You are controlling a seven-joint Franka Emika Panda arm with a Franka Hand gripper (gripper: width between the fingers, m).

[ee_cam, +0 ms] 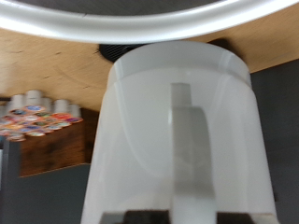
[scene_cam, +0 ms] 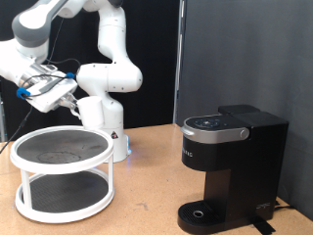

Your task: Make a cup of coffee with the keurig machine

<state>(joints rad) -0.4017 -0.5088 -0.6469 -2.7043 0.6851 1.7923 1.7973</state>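
The cup (ee_cam: pixel 177 131), a plain white mug with its handle facing the camera, fills the wrist view and sits right at the hand. In the exterior view my gripper (scene_cam: pixel 49 93) is at the upper left, shut on the cup (scene_cam: pixel 57 98) and holding it in the air above the top tier of a white round shelf. The keurig machine (scene_cam: pixel 230 162) stands on the table at the exterior view's right, black, with its lid down and nothing on its round drip base (scene_cam: pixel 203 213). It is far from the gripper.
The two-tier white round shelf (scene_cam: pixel 59 168) stands at the exterior view's left, below the gripper; its rim (ee_cam: pixel 140 23) shows in the wrist view. A wooden box of coffee pods (ee_cam: pixel 37 117) shows in the wrist view. The robot's base (scene_cam: pixel 103 117) stands behind the shelf.
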